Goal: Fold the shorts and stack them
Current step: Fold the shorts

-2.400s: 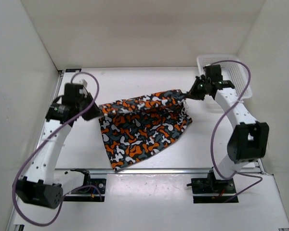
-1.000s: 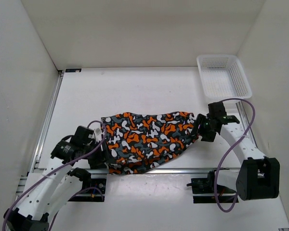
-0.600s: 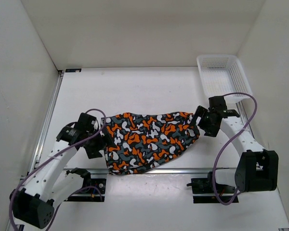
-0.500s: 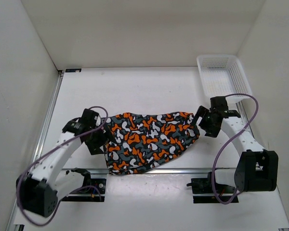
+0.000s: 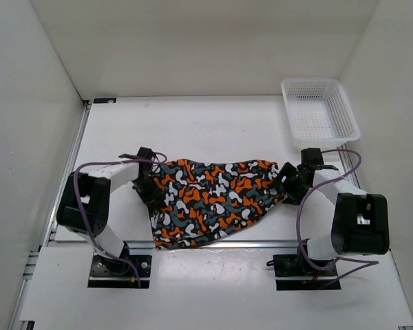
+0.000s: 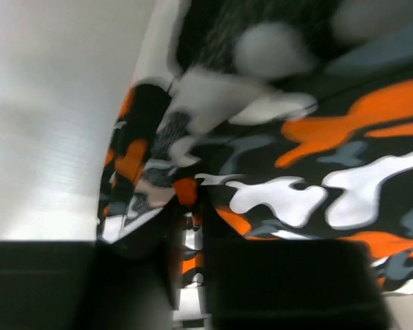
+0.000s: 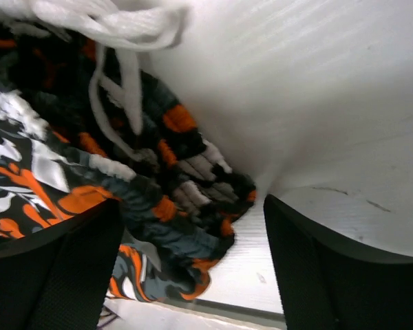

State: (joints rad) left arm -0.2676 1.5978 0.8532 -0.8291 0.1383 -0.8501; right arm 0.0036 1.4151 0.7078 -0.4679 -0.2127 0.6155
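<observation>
The camouflage-print shorts (image 5: 213,199) lie spread flat on the table, near its front edge. My left gripper (image 5: 152,187) is low at their left edge. In the left wrist view its jaws stand narrow, and my left gripper (image 6: 191,216) pinches a fold of the shorts (image 6: 316,158). My right gripper (image 5: 290,181) is at the shorts' right end. In the right wrist view my right gripper (image 7: 193,206) is open wide, with the bunched waistband of the shorts (image 7: 158,206) lying between the fingers. The white drawstring (image 7: 117,27) lies just beyond.
A white mesh basket (image 5: 319,110) stands at the back right corner of the table. White walls close in the left, back and right sides. The table's front rail (image 5: 213,242) runs just under the shorts' near hem.
Both grippers let go of the shorts. The left gripper moved from the near-left corner up to the left edge and closed on a fold. The right gripper stays open at the right end.
</observation>
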